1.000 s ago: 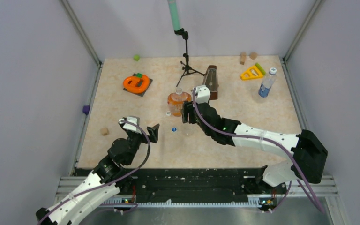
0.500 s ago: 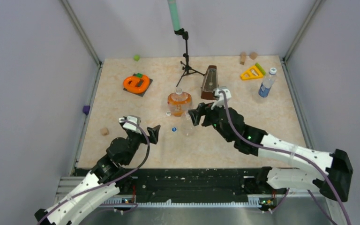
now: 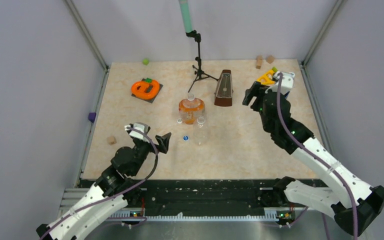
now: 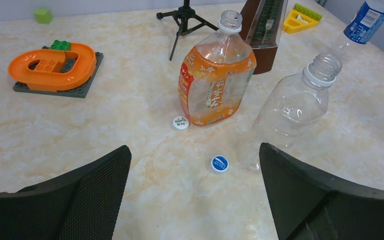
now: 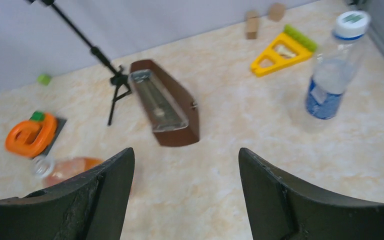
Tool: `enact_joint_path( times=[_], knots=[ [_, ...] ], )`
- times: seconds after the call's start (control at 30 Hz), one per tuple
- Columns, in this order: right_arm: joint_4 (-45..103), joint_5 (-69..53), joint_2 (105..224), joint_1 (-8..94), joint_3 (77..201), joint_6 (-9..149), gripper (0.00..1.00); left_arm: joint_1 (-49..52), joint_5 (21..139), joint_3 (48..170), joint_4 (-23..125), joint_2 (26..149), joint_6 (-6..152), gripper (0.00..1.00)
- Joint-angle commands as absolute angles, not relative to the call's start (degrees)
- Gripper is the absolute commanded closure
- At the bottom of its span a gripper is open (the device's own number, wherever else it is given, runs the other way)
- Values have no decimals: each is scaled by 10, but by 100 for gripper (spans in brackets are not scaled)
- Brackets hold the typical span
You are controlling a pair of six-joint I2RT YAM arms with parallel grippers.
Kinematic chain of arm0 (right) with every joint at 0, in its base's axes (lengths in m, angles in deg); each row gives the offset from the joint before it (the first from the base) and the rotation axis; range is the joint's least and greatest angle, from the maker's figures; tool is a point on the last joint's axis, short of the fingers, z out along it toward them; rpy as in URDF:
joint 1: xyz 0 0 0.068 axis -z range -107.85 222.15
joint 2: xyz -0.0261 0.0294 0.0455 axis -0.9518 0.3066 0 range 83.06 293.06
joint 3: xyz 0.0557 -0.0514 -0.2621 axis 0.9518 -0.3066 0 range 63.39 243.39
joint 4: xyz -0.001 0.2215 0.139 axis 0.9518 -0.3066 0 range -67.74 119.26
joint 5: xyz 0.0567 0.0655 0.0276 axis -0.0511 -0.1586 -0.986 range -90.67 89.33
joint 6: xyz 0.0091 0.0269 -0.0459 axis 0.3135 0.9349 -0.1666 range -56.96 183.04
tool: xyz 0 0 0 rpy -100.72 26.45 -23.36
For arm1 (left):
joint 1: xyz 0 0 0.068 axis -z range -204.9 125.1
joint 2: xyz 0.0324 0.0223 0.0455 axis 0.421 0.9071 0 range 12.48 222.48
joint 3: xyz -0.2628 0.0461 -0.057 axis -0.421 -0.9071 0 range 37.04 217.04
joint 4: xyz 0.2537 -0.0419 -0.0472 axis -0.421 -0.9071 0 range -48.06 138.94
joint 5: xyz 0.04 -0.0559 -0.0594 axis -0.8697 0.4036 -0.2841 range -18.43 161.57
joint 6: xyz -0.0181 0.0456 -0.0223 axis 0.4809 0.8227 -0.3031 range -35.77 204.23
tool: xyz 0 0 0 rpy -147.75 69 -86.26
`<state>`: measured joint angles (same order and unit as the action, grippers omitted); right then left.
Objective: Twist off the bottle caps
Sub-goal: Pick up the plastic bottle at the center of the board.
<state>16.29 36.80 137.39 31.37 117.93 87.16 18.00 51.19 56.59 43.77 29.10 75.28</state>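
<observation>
The left gripper is spread wide and empty. A small round blue plastic cap lies on the table just ahead, between its fingers. A white plastic cap lies just beside the uncapped squat orange-labelled bottle. The right gripper is also spread and empty. The blue-labelled clear bottle, still capped, stands ahead to its right.

**Robot-manipulation laboratory cell.** A marble-patterned tabletop is boxed in by plain grey panel walls held in aluminium corner posts. A left arm and a right arm are bolted to a black base rail at the near edge. Unrelated test props lie scattered: a metronome, a small tripod stand, an orange toy-brick piece and wooden blocks.
</observation>
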Motion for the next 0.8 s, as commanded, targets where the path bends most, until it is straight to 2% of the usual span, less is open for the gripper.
enact_joint_path(
  times=[0.0,0.23,0.47,0.77],
  knots=[
    [113,354,1386,403,1250,852,25,178,520,591,463,285,766,1],
    [70,277,1463,566,1361,829,25,178,518,602,458,283,775,1],
    [26,202,1571,687,1446,819,24,178,530,605,461,281,777,1],
    [35,179,1675,719,1481,783,28,178,530,607,452,268,774,1]
  ],
)
